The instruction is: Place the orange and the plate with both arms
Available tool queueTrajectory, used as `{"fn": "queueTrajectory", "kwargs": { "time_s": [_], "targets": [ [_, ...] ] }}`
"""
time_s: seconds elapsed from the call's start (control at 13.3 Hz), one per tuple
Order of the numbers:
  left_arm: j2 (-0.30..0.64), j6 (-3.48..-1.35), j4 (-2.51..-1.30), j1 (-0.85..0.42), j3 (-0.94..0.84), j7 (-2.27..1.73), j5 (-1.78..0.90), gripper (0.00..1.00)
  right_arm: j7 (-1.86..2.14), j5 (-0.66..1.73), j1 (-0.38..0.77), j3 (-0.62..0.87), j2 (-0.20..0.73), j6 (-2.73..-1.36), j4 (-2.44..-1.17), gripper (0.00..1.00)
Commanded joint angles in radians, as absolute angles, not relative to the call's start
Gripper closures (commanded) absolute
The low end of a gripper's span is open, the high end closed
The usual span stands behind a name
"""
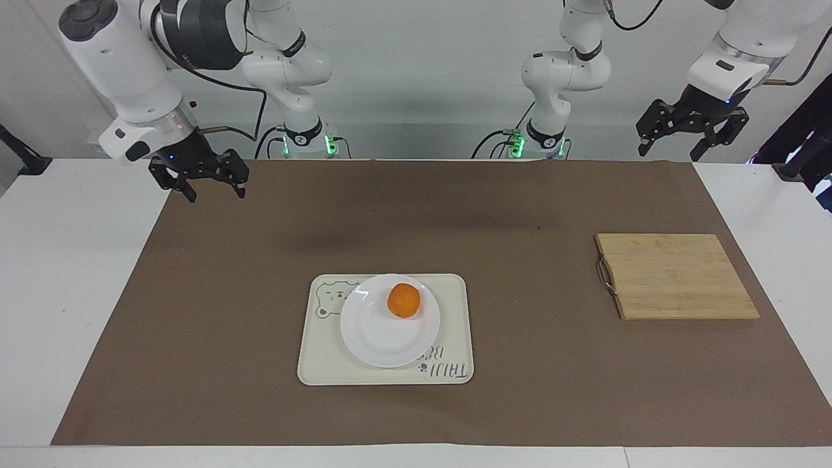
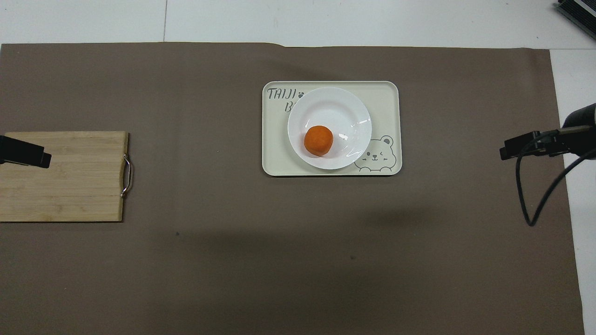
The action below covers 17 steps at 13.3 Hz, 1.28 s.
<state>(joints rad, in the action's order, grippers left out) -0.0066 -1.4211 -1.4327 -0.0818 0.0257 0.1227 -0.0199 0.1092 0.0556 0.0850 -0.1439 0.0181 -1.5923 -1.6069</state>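
The white tabletop (image 1: pixel 58 260) carried a brown mat (image 1: pixel 520 214) that covered nearly all of it, leaving bare white strips at both ends and along the edge farthest from the robots. On the mat, about midway between the two ends, lay a cream tray (image 1: pixel 455 325) with a bear drawing; the white plate (image 1: pixel 380 341) sat centred in it, and the orange (image 1: pixel 403 301) rested on the plate, off-centre on the side nearer the robots. A wooden cutting board (image 1: pixel 676 276) lay flat toward the left arm's end, well apart from the tray, with wide open mat between them and all around the tray. The right gripper (image 1: pixel 212 187) hung open and empty near the middle of the mat's edge at its own end. The left gripper (image 1: pixel 668 147) hung open and empty, raised above the board.
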Motion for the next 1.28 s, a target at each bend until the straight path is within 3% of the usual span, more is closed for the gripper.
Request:
{"fn": "queueTrajectory", "kwargs": {
  "time_s": [0.0, 0.23, 1.2],
  "targets": [
    [-0.014, -1.410, -1.427, -0.067, 0.015, 0.123, -0.006, 0.00, 0.086, 0.037, 0.071, -0.143, -0.052, -1.521, -1.626, 0.00],
    [-0.014, -1.410, -1.427, -0.067, 0.015, 0.123, -0.006, 0.00, 0.028, 0.040, 0.071, -0.140, -0.109, -1.456, -1.632, 0.00],
    [-0.014, -1.410, -1.427, -0.067, 0.015, 0.123, -0.008, 0.00, 0.035, -0.024, 0.084, -0.130, -0.126, -1.407, -1.559, 0.00]
  ]
}}
